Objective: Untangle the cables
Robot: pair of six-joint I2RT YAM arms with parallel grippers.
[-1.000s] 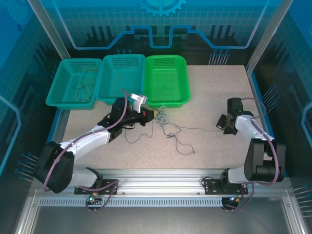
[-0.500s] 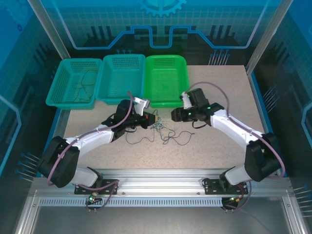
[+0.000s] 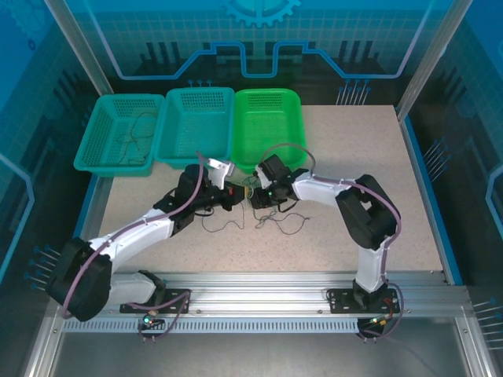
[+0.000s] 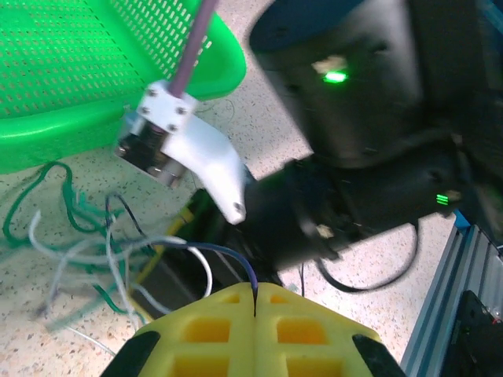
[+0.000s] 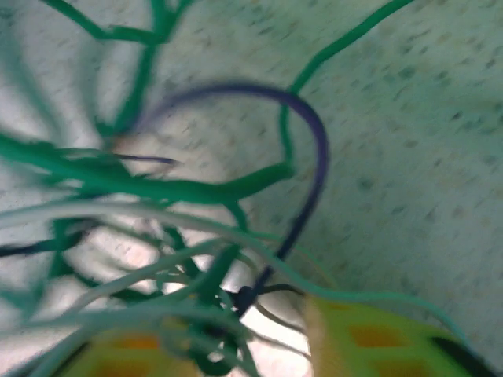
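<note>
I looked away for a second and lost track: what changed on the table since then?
The right end effector swept left from the far right into the tangled cables, whose loose strands drew in closer. The left end effector stayed by the tangle, shut on a dark one; the green basket hasn't moved.

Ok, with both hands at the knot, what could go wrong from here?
The left hand is shut on one dark cable; pulling hard could tighten the tangle rather than free it. The right hand sits very close to the left one, so they might collide. Green loops lie across the right hand's pads and may snag.
</note>
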